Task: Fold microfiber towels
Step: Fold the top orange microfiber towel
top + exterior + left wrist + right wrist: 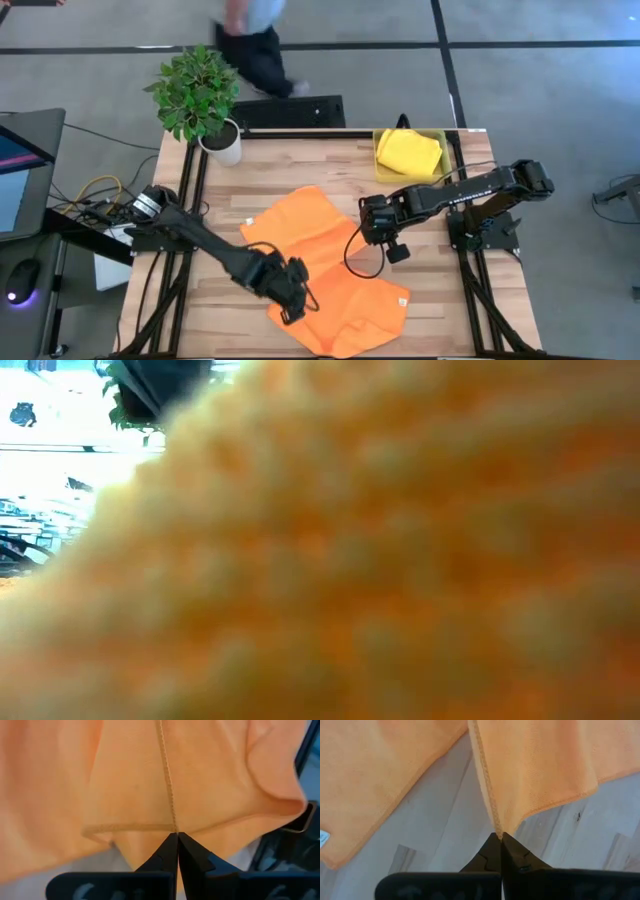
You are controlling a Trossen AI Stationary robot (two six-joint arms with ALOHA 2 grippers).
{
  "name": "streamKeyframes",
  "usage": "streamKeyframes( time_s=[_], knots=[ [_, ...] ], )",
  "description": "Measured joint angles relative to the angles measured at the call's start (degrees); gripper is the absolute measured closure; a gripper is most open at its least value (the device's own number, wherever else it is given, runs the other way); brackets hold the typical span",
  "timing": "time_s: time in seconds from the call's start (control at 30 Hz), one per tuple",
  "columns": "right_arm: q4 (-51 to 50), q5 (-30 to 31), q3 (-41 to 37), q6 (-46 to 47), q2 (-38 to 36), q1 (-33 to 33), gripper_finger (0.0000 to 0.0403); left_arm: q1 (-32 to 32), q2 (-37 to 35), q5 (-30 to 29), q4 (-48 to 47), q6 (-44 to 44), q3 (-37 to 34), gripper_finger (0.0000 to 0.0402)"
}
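Orange cloth (300, 228) lies spread across the table's middle, and more orange cloth (350, 310) lies toward the near edge. I cannot tell where one orange towel ends and the other begins. Orange cloth (380, 560) also fills the low view. My left gripper (292, 296) is shut on an orange corner at the near cloth's left side. My right gripper (373, 234) is shut on an orange corner at the middle right. A bright yellow towel (408, 152) lies folded in the yellow bin (440, 138). The pink towel is out of view. My left gripper pinches an orange towel's corner (172, 828), where two hemmed edges meet, between its two fingertips. The cloth spreads away from the fingers, with loose folds in it. My right gripper pinches an orange towel's corner (496, 827) at the end of a hemmed edge, between its two fingertips. The cloth near the fingers is lifted off the wood, and another orange piece (375, 785) lies to one side.
A potted plant (200, 95) stands at the table's far left corner. The bin sits at the far right corner. A person (255, 45) stands on the floor beyond the far edge. Bare wood (215, 175) shows at the far left, and cables lie off the left edge.
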Motion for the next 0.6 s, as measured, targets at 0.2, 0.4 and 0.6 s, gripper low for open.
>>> streamKeyframes(
  time_s=[0.2, 0.4, 0.6],
  knots=[
    [-2.46, -0.31, 2.57, 0.85, -0.02, 0.8, 0.0394, -5.1, 0.06, -3.71, 2.58, -10.17, 0.0, 0.0401],
    [-11.06, 0.04, 7.79, 0.01, -0.09, 3.22, 0.0394, -8.48, 0.08, -4.01, 6.96, -15.71, 0.0, 0.0401],
    [-12.14, 0.07, 10.55, 0.25, -0.11, 5.1, 0.0394, -9.76, 0.1, -4.35, 6.95, -19.6, -0.02, 0.0401]
  ],
)
